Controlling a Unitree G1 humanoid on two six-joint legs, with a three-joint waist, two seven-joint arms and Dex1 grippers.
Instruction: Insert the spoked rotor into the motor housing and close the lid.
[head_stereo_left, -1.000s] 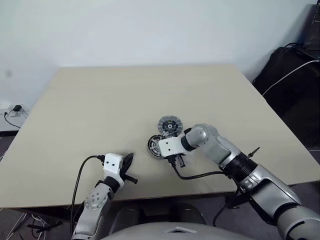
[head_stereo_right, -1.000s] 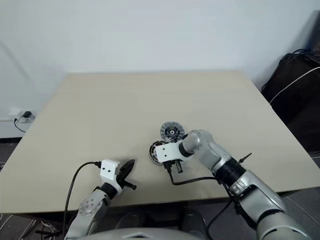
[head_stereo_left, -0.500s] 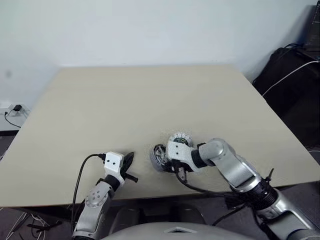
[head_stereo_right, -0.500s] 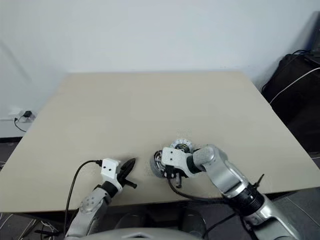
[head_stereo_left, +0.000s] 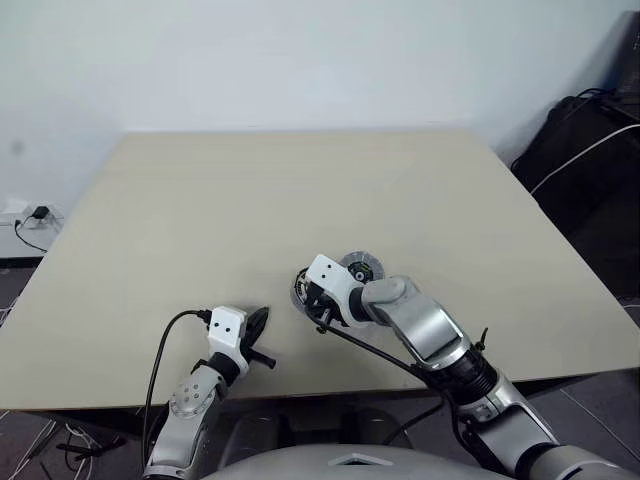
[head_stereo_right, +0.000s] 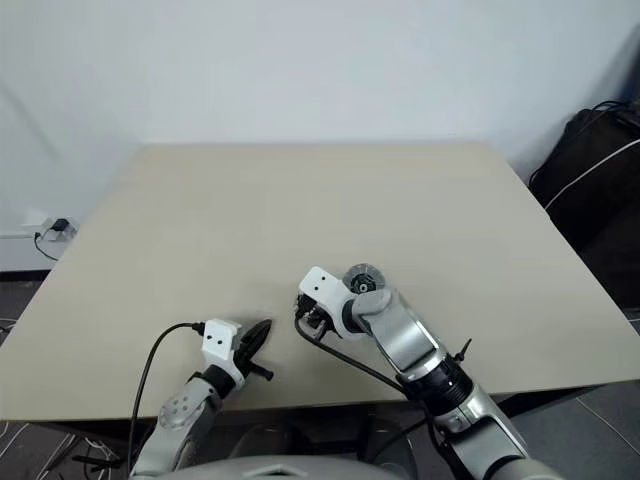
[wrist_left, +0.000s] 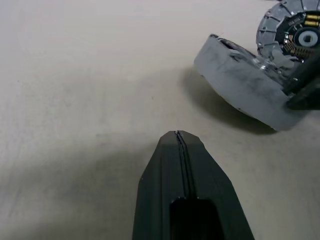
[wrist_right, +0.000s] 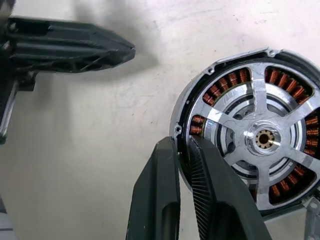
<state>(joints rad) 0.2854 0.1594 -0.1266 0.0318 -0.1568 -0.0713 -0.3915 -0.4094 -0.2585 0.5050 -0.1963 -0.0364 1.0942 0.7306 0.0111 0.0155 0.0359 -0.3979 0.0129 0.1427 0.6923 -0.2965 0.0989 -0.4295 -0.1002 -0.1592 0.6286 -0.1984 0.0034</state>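
Note:
The motor housing (wrist_right: 235, 80), a round grey body with copper windings, lies near the table's front edge, and in the left wrist view the motor housing (wrist_left: 240, 85) looks tilted. The spoked rotor (wrist_right: 262, 139) sits inside it, silver spokes over the windings. My right gripper (wrist_right: 180, 145) is shut on the housing's rim, one finger outside and one inside. The lid (head_stereo_left: 360, 268), a silver disc with a dark centre, lies just behind and to the right. My left gripper (head_stereo_left: 255, 328) rests shut on the table to the housing's left, holding nothing.
The beige table (head_stereo_left: 300, 180) stretches wide behind the parts. Dark bags with a white cable (head_stereo_left: 590, 150) stand on the floor past the right edge. A plug and cable (head_stereo_left: 30, 215) are at a socket on the wall at the left.
My right arm has swung in and its wrist has rolled, so the gripper now meets the housing from the near right. The lid lies slightly nearer and further right. The left gripper has kept still.

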